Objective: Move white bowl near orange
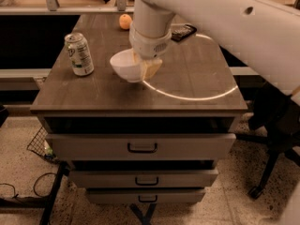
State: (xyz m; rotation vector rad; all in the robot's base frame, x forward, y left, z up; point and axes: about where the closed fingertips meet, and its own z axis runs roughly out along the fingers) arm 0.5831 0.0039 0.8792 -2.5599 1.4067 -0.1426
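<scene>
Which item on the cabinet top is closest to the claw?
The bowl: the claw grips its rim, while the can and orange sit apart.

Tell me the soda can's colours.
Soda can: green and white, camera view. Hand grips the white bowl by its rim.

Wooden drawer cabinet (187,146), speckled floor (234,193).

Gripper (146,65) is clamping the white bowl (123,67) at its rim, mid-tabletop. Bowl is showing glossy and smooth. Tabletop (192,86) is reading as slightly glossy wood grain. Soda can (78,54) is shining metallic, orange (124,21) looking matt, arm shell (225,18) showing smooth white plastic.
</scene>
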